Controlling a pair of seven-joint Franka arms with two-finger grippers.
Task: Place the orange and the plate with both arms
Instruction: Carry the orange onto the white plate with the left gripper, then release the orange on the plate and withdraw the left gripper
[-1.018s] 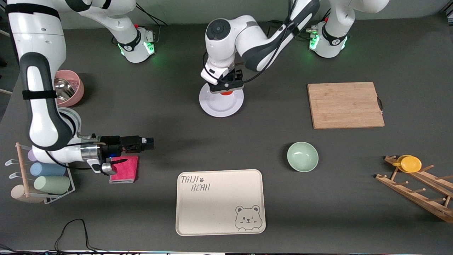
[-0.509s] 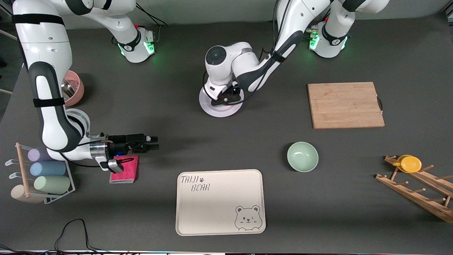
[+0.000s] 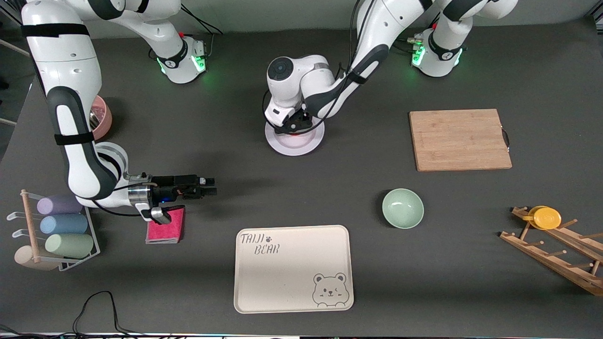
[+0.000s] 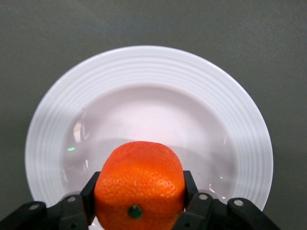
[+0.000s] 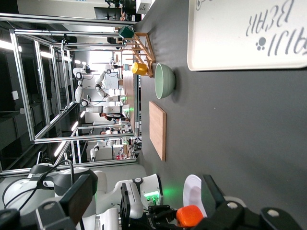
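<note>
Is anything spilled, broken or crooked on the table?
Nothing stands out. The left gripper holds the orange over the plate; the right gripper waits open near the pink cloth.

On my front feed I see a cream bear tray [image 3: 293,268] at six o'clock on the dark worktop [image 3: 212,141], a mint-green bowl [image 3: 403,208] at about four and a wooden cutting board [image 3: 460,139] at two. A wooden rack [image 3: 556,254] carrying a yellow cup [image 3: 546,218] sits at four near the edge. At nine I have a pink cloth [image 3: 166,226], a rack of pastel cups [image 3: 59,228] and a pink bowl [image 3: 101,120].
</note>
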